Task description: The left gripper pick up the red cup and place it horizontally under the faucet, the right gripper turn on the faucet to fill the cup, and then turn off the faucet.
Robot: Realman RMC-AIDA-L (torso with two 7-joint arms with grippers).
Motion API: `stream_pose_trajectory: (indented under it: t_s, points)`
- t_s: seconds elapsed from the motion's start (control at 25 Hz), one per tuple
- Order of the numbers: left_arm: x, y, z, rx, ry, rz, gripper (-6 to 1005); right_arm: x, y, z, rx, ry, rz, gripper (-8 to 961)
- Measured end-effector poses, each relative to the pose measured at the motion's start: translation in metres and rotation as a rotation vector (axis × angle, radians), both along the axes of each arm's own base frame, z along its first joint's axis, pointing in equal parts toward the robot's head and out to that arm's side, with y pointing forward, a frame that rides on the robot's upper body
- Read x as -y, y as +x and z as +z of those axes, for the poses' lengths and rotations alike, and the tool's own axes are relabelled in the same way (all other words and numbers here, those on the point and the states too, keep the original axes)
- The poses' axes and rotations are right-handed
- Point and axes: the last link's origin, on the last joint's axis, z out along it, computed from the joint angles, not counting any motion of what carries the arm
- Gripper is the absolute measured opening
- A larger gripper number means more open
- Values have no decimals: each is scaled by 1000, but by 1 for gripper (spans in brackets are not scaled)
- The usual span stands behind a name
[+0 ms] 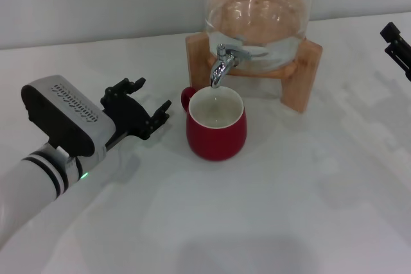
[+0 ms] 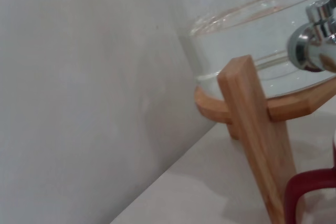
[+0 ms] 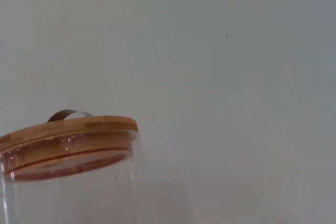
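Standing upright on the white table [image 1: 270, 222] in the head view: squat dark-red ceramic cup [image 1: 216, 125], white inside, directly under the downturned spout of the small chrome faucet [image 1: 223, 63]. Small loop handle turned toward the wooden stand [image 1: 302, 72] carrying the clear glass jar [image 1: 257, 14]. Water visible in the jar. Left gripper [image 1: 148, 104], black two-fingered claw on a grey perforated block, positioned just beside the cup on the robot's left, fingers partly open, holding nothing, not touching the cup. Right gripper [image 1: 397, 46] only partly in frame at the far right edge, well apart from the faucet; finger state cannot be told.

Left wrist view: wooden stand leg [image 2: 257, 129], glass jar [image 2: 247, 40] above it, chrome faucet [image 2: 315, 40] at the edge, red cup handle [image 2: 310, 187] close to the leg.

Right wrist view: round wooden lid [image 3: 68, 129] on the jar top, metal loop handle [image 3: 68, 114] above it, plain wall behind.
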Motion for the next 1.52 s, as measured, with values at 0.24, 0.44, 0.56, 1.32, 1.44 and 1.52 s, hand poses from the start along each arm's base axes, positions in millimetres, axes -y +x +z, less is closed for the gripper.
stream_pose_trajectory:
  t_s: [0.24,0.44,0.56,1.32,1.44,1.52]
  points:
    - [0,-2,3,13,20,6,658,0,0,0,1,2,3,868]
    - [0,-3,6,21,38,7,661,-1,0,0,1,1,2,868]
    - [0,-3,8,33,46,7,663,-1,0,1,2,1,2,868]
    - [1,-23,48,272,243,110,668,-2,-2,1,1,1,6,868]
    - [2,-28,52,294,266,131,668,-2,-2,1,-1,1,6,868]
    - [3,-32,56,302,283,149,669,-1,-1,1,-2,0,5,868]
